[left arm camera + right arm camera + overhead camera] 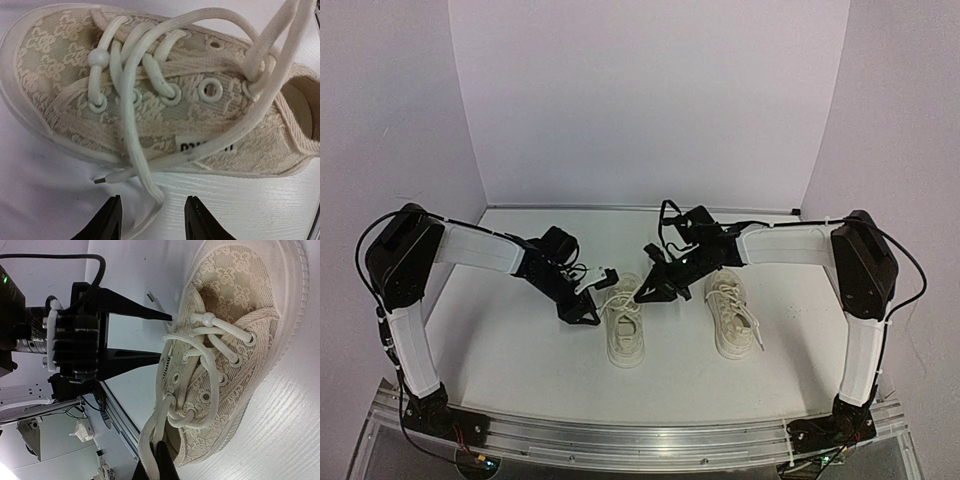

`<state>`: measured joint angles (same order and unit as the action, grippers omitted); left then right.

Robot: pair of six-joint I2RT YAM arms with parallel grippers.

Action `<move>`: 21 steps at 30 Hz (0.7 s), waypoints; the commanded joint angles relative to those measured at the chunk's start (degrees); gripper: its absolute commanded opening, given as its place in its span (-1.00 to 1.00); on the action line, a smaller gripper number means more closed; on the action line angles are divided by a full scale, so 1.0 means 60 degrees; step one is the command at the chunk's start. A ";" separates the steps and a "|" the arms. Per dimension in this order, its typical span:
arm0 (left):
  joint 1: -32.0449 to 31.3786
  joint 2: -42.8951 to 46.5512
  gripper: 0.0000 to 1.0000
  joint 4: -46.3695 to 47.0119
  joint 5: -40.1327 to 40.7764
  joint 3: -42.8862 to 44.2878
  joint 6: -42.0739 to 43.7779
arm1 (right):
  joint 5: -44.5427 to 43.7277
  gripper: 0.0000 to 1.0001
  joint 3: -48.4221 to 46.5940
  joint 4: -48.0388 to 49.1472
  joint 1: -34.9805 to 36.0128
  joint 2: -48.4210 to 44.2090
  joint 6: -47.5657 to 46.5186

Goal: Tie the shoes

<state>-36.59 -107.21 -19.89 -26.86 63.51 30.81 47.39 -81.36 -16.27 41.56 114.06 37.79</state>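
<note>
Two cream-white shoes stand side by side on the white table, the left shoe (623,328) and the right shoe (733,312). The left wrist view is filled by the left shoe (165,95) lying across it. My left gripper (152,220) is open beside the sole, with a slack lace (150,192) lying between its fingers, not pinched. A lace end (102,179) rests on the table close by. My right gripper (159,462) is shut on a doubled lace (150,432) pulled up from the top eyelets of the left shoe (235,350). The left gripper (162,337) shows open across the shoe.
Both arms meet over the left shoe, with the left gripper (592,312) and the right gripper (645,293) close together. White walls enclose the table (510,350) on three sides. An aluminium rail (640,437) runs along the near edge.
</note>
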 commanded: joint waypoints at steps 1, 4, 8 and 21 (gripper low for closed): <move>-0.0349 -0.0434 -0.12 -0.0251 0.0198 0.0780 0.0381 | -0.0140 -1.00 -0.0337 0.0172 0.0060 0.0049 0.0095; -0.0402 -0.0576 -0.31 -0.0358 0.0305 0.0922 0.0387 | -0.0169 -1.00 -0.0324 0.0169 0.0060 0.0036 0.0106; -0.0405 -0.0352 -0.78 -0.0396 0.0448 0.0775 0.0400 | -0.0196 -1.00 -0.0318 0.0163 0.0061 0.0029 0.0111; -0.0441 0.2250 -1.00 -0.0971 0.0754 0.0428 -0.0649 | -0.0325 -1.00 -0.0402 0.0178 0.0060 0.0074 0.0079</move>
<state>-39.20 -100.29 -24.24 -22.02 66.13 30.03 46.47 -81.37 -16.27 41.56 114.06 38.20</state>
